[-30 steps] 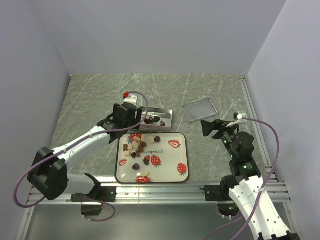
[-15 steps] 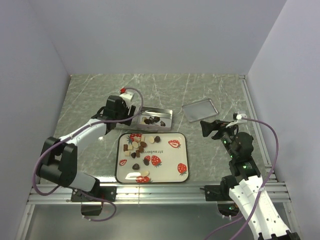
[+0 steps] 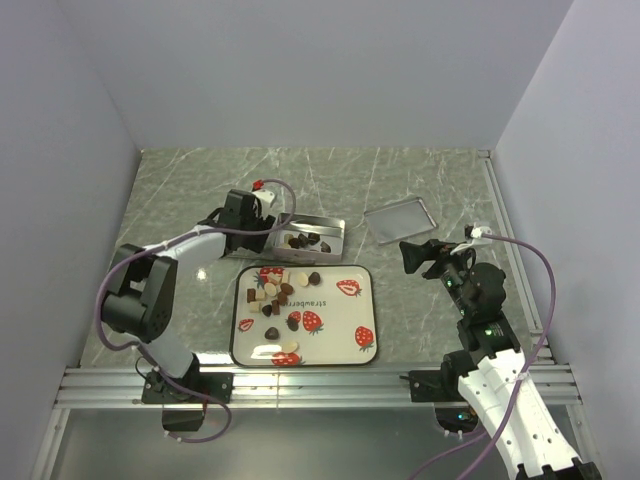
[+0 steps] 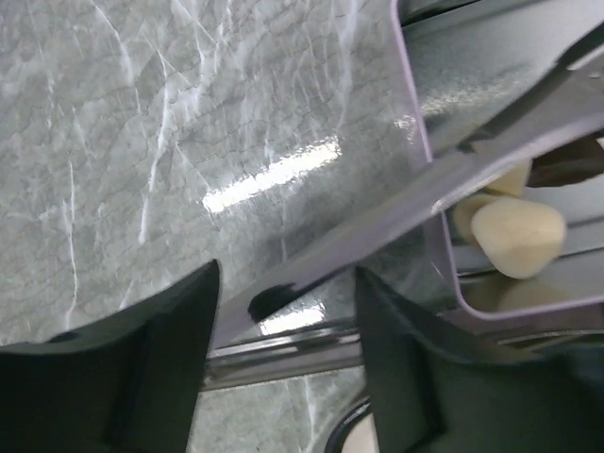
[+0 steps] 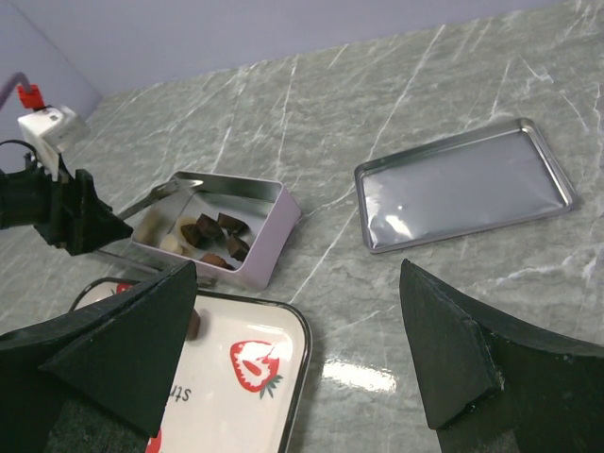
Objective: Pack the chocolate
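The chocolate [image 3: 279, 291] lies as several dark brown, light brown and cream pieces on the left half of the strawberry-print tray [image 3: 340, 350]. More pieces sit in the open metal tin [image 3: 330, 226], also seen in the right wrist view [image 5: 209, 230]. My left gripper [image 3: 268, 222] is low at the tin's left end, open, with nothing held. In the left wrist view its fingers [image 4: 142, 377] straddle an arm of the metal tongs, and cream pieces [image 4: 517, 236] show in the tin's corner. My right gripper [image 3: 425, 255] hovers open and empty to the right of the tray.
The tin's flat metal lid [image 3: 399, 218] lies on the marble table at the back right, also in the right wrist view [image 5: 462, 184]. The tray's corner [image 5: 283, 330] is just left of the right gripper. Walls enclose the table on three sides.
My left gripper has moved down to the tin's left end. The right arm has barely moved.
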Action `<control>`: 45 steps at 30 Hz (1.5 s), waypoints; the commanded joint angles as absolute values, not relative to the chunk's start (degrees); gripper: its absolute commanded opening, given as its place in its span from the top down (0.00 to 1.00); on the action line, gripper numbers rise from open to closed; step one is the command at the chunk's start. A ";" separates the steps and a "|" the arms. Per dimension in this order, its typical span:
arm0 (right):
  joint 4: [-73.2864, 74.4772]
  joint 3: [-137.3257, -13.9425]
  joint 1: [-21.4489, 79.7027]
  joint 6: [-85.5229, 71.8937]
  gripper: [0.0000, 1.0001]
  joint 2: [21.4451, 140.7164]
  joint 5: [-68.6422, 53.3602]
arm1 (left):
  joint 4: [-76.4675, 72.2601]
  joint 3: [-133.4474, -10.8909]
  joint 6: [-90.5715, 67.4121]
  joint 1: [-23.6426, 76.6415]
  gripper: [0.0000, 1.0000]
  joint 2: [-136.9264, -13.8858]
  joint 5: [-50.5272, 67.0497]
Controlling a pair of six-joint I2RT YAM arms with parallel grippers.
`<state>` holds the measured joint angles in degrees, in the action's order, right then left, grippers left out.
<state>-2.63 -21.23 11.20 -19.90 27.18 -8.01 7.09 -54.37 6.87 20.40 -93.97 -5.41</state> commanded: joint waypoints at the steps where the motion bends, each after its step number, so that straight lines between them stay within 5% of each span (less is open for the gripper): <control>1: -4.04 -21.45 10.99 -19.69 0.06 27.07 -7.29 | 6.68 -57.57 8.52 19.69 0.39 -95.27 -6.85; 5: -3.96 -21.80 10.99 -19.60 0.06 27.68 -7.12 | 5.28 -57.66 9.32 18.99 0.58 -97.90 -8.53; 19: -4.13 -21.71 10.99 -19.42 0.06 28.30 -7.03 | 6.41 -57.13 8.97 18.90 0.89 -94.84 -5.72; 37: -4.57 -21.80 10.99 -19.51 0.07 29.36 -7.38 | 6.94 -54.23 8.35 19.95 0.95 -85.96 -1.66; 45: -4.31 -21.80 10.99 -19.51 0.07 29.00 -7.12 | 12.56 -58.71 0.36 12.84 0.95 -90.70 -5.71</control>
<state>-2.57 -21.23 11.20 -19.88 29.28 -7.57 10.85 -55.66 4.97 16.08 -89.67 -3.92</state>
